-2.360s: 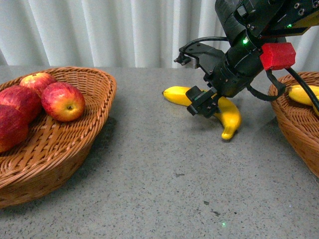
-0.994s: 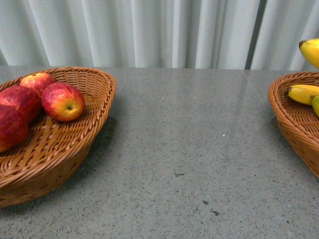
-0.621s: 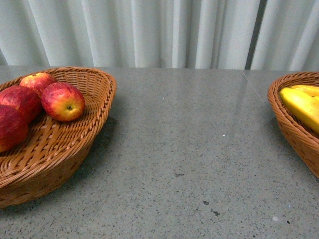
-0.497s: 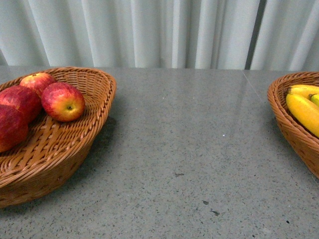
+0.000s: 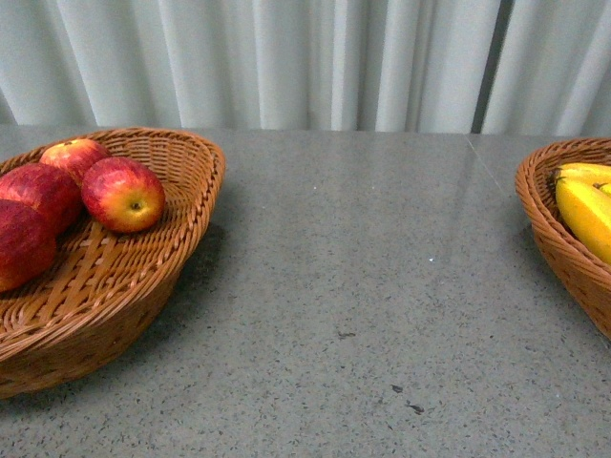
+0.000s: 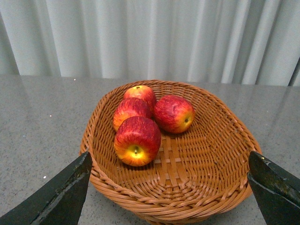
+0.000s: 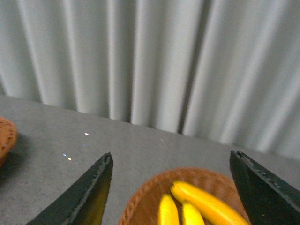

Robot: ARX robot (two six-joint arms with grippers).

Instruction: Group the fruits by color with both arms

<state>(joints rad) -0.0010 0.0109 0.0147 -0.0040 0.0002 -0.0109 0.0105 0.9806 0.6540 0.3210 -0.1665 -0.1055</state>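
Note:
Several red apples (image 5: 122, 194) lie in the left wicker basket (image 5: 205, 162). Yellow bananas (image 5: 584, 212) lie in the right wicker basket (image 5: 535, 200). Neither arm shows in the front view. In the left wrist view my left gripper (image 6: 169, 157) hangs open above and short of the apple basket (image 6: 220, 187); the apples (image 6: 137, 140) are well apart from its fingers (image 6: 70, 187). In the right wrist view my right gripper (image 7: 169, 158) is open and empty, high above the banana basket (image 7: 140, 197), where three bananas (image 7: 206, 204) lie.
A grey speckled table (image 5: 363, 286) runs between the two baskets. A pale pleated curtain (image 5: 305, 57) closes off the back. Another basket's edge (image 7: 7, 136) shows at the side of the right wrist view.
The right arm, earlier at a banana on the table, has left the front view. That banana dropped into the right basket and has settled there.

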